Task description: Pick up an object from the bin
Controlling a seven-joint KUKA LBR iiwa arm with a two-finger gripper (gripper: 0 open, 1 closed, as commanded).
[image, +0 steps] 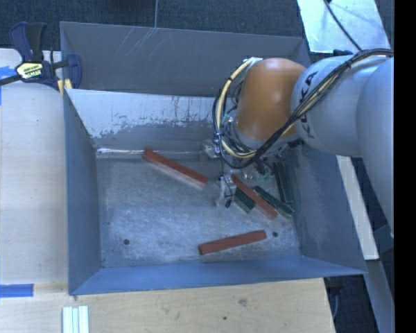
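My gripper (226,190) hangs low over the right middle of the bin, under the orange wrist cover. Right beside it, to its right, a red-brown bar (262,202) lies slantwise with a short dark green block (245,200) against it. Whether either one is held I cannot tell. A longer red-brown bar (175,168) lies tilted just left of the gripper, near the back wall, apart from it.
A third red-brown bar (232,243) lies near the front wall, below the gripper. A dark green strip (285,186) rests along the right wall, partly under the arm. The arm and its cables cover the bin's back right corner.
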